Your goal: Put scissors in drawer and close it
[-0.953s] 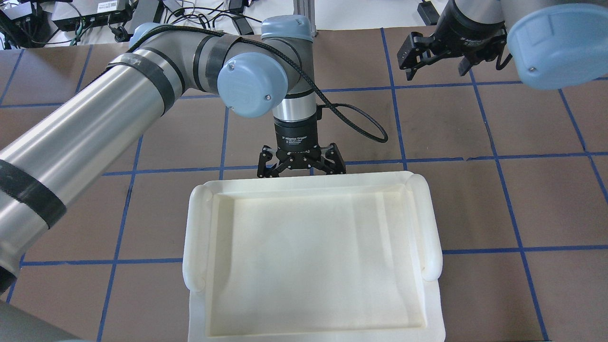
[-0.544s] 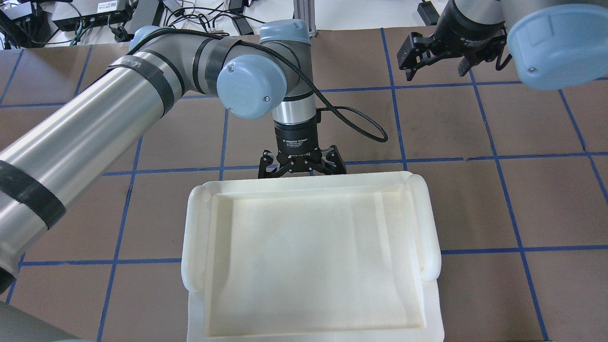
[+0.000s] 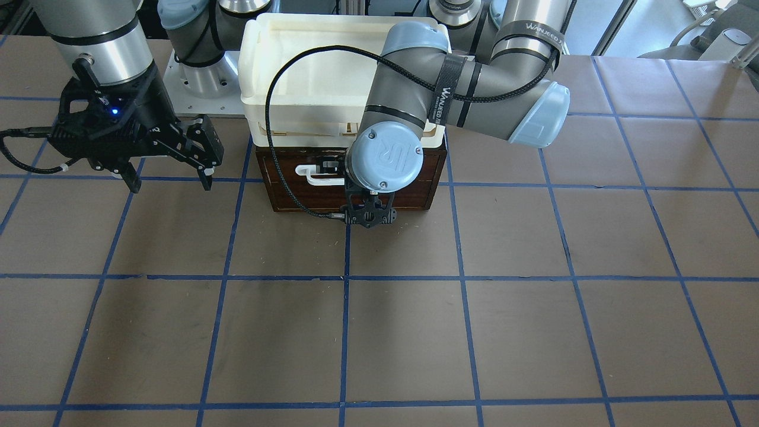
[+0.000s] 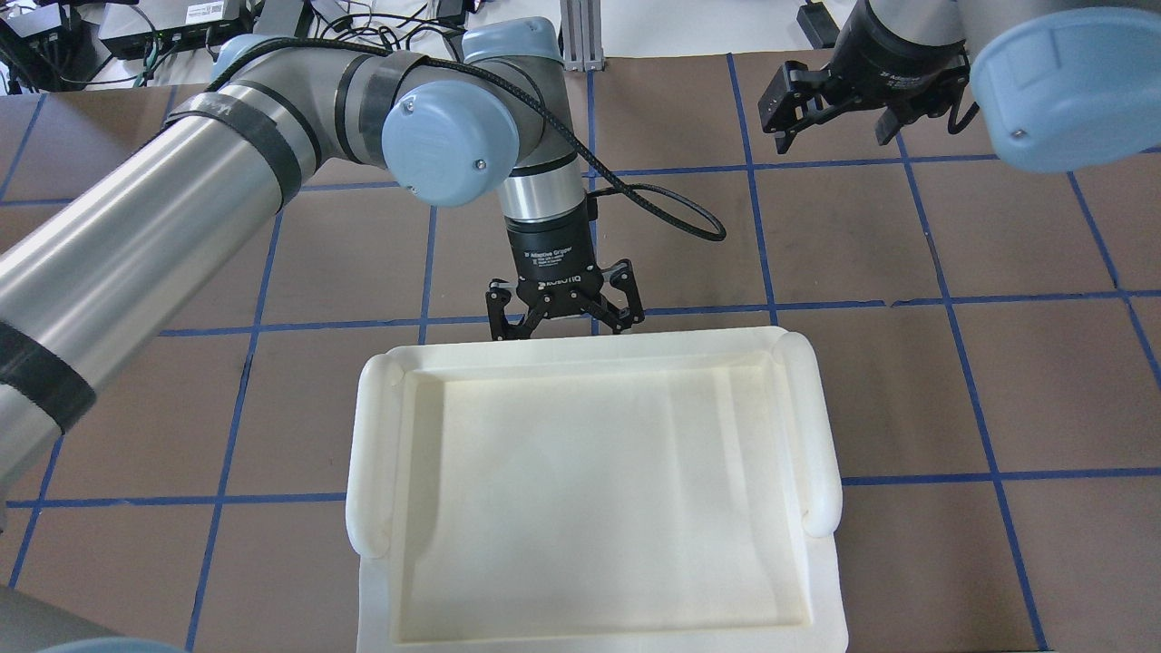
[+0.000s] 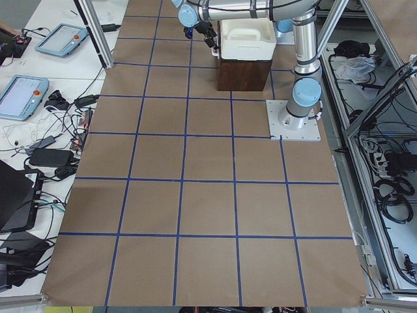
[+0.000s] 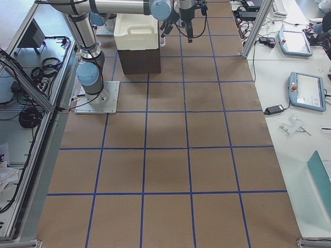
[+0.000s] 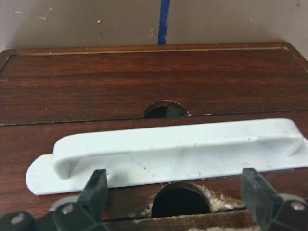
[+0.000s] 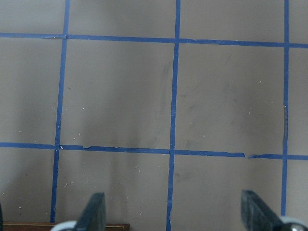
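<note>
The drawer (image 3: 284, 193) is the dark-brown wooden front under the white tray, with a long white bar handle (image 7: 168, 154). It looks pushed in. My left gripper (image 4: 560, 328) is open right in front of it. In the left wrist view its fingers (image 7: 94, 192) stand on either side of the handle's length without gripping it. My right gripper (image 3: 168, 177) is open and empty, hovering over bare table (image 8: 120, 91) beside the cabinet. The scissors show in no view.
A white plastic tray (image 4: 372, 453) lies on top of the cabinet and hides it from overhead. The brown table has blue tape grid lines (image 3: 344, 332). The arm bases stand behind the cabinet. Side benches hold tablets and cables.
My left arm has swung a little to the left, and its gripper has shifted left and slightly back from the tray's edge, still open. The right arm has not moved.
</note>
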Available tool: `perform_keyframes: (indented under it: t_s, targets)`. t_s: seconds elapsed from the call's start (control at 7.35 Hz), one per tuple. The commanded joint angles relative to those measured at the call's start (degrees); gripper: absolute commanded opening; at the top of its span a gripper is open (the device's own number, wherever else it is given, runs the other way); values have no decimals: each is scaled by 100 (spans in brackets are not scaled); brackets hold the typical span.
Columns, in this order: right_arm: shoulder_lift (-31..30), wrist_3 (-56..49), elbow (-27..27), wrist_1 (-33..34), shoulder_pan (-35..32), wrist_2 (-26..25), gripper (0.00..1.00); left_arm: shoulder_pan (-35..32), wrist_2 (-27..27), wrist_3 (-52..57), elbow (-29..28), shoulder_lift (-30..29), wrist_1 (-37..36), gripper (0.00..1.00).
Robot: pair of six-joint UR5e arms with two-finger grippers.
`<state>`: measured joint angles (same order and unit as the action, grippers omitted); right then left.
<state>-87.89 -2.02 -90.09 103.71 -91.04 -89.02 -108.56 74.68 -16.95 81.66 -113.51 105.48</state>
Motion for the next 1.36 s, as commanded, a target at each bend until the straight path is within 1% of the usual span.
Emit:
perform_keyframes:
  t_s: [0.0, 0.14, 0.27, 0.41, 0.54, 0.68, 0.82, 0.95, 1.22]
  targets:
    - [0, 0, 0, 0, -1, -1, 100, 324, 554, 103, -332, 127, -10, 100]
    - [0, 0, 0, 0, -1, -1, 100, 623, 652, 409, -474, 293, -19, 100]
    - [0, 0, 0, 0, -1, -1, 100, 1026, 1010, 1125, -501, 547, -28, 100]
    - [0, 0, 0, 0, -1, -1, 100, 1360, 1396, 1802, -536, 880, -315, 100]
    - [0, 0, 0, 0, -1, -1, 100, 1686, 1461, 2331, -432, 1110, -1901, 100]
    - [0, 0, 0, 0, 7, -10, 100, 1846, 1470, 2371, -457, 1434, -1787, 100]
    - [0, 0, 0, 0, 7, -10, 100, 1899, 1714, 2415, -431, 1846, -1107, 100]
    - [-9, 0, 0, 0, 7, -1, 100, 1909, 1699, 2424, -423, 2137, -1065, 100]
    - [-18, 0, 0, 0, -1, -1, 100, 1927, 1673, 2424, -318, 2333, -1135, 100]
